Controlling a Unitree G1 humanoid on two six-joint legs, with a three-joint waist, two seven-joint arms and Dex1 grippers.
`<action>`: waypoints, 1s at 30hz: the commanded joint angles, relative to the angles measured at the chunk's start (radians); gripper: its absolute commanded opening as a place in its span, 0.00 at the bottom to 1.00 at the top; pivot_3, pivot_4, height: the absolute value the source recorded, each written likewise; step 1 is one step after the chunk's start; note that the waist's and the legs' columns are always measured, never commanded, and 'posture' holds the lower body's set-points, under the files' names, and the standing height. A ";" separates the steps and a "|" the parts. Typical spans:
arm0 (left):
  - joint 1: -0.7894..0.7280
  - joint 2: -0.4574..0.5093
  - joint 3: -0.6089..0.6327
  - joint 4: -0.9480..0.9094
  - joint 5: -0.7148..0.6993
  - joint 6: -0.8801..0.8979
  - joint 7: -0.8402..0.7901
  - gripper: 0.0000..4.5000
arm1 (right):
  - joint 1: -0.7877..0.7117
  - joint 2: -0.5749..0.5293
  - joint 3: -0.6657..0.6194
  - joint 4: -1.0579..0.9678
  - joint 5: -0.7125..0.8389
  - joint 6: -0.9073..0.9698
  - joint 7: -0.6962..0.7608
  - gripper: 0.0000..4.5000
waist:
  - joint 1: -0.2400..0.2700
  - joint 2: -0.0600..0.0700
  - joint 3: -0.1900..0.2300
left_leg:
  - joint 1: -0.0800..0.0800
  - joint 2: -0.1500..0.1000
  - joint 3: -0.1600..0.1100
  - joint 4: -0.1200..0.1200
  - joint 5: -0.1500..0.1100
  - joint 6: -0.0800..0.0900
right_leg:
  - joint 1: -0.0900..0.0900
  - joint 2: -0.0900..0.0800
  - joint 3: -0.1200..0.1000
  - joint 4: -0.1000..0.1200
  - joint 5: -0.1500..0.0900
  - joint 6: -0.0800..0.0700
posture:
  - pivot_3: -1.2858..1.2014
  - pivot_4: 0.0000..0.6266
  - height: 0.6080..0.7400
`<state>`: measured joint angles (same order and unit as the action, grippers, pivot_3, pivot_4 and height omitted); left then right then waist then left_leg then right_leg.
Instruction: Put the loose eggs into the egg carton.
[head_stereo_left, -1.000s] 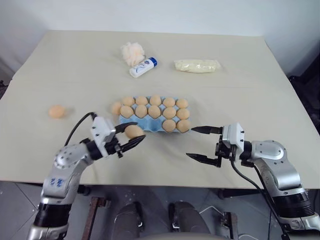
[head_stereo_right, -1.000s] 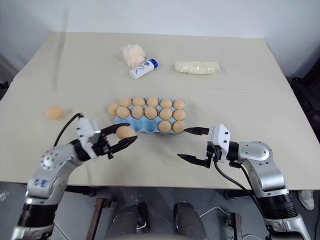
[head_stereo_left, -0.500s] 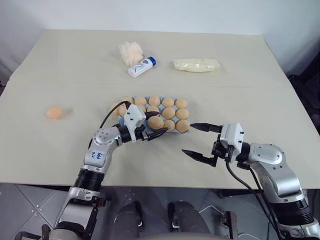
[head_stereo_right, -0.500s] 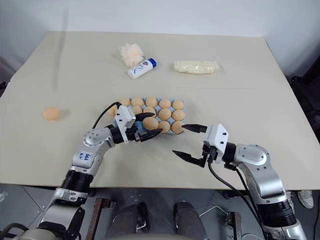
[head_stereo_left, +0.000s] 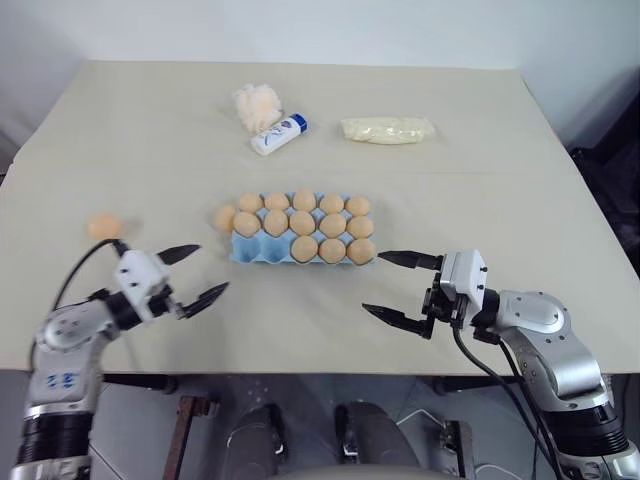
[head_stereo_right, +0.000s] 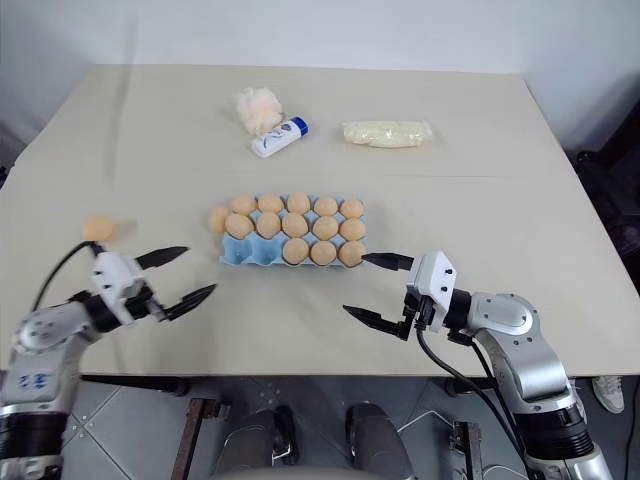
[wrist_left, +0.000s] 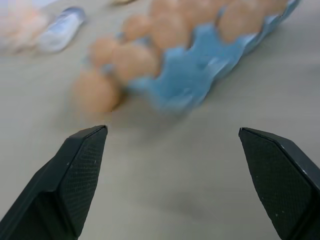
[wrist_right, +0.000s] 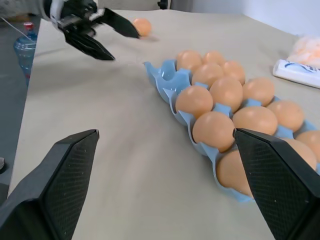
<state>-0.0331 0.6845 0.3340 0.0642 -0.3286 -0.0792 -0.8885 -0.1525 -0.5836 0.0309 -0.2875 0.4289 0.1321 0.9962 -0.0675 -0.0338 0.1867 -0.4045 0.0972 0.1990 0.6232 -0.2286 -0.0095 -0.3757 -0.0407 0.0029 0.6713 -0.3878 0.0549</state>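
A light blue egg carton (head_stereo_left: 262, 251) sits near the middle of the beige table (head_stereo_left: 480, 140), most of its cups filled with tan eggs; two cups at the near left corner stand bare. One loose egg (head_stereo_left: 223, 217) rests on the table touching the carton's far left end, and a second loose egg (head_stereo_left: 103, 226) lies well apart toward the table's left edge. The left gripper (head_stereo_left: 192, 273) hovers above the table to the left of the carton, fingers spread wide and holding nothing, the far egg just beyond it and the carton off to its right. The right gripper (head_stereo_left: 397, 287) hangs near the carton's near right corner, fingers likewise wide apart and empty. At the table's far side lie a white fluffy clump (head_stereo_left: 253, 102), a small white tube (head_stereo_left: 277, 134) and a pale yellow packet (head_stereo_left: 387, 130).
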 joint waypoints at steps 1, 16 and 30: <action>0.022 0.016 0.062 0.011 -0.036 -0.020 -0.003 1.00 | -0.015 0.008 -0.022 -0.010 0.028 -0.013 0.005 1.00 | 0.004 0.000 0.000 | 0.000 -0.001 0.000 0.000 0.000 0.001 | 0.000 -0.001 0.000 0.000 0.000 0.001 | 0.52 0.24 1.00; -0.318 -0.174 -0.032 0.078 -0.024 0.272 0.357 1.00 | -0.042 0.023 -0.006 0.017 0.011 -0.014 0.005 1.00 | 0.013 -0.001 0.000 | -0.001 -0.003 0.001 -0.002 0.004 0.008 | 0.002 0.000 0.000 -0.007 0.004 0.005 | 0.52 0.24 1.00; -0.619 -0.246 -0.133 0.460 0.094 0.219 0.437 1.00 | -0.029 0.041 -0.011 -0.016 -0.006 -0.016 -0.045 1.00 | 0.014 -0.001 0.000 | -0.001 0.000 0.003 0.000 0.004 0.006 | 0.000 0.003 0.002 -0.005 0.004 0.006 | 0.52 0.24 1.00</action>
<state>-0.6403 0.4387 0.1945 0.5266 -0.2461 0.1649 -0.4638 -0.1864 -0.5447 0.0366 -0.2562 0.4176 0.1301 0.9639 -0.0531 -0.0349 0.1863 -0.4058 0.0971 0.2022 0.6242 -0.2245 -0.0033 -0.3759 -0.0375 0.0048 0.6665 -0.3837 0.0605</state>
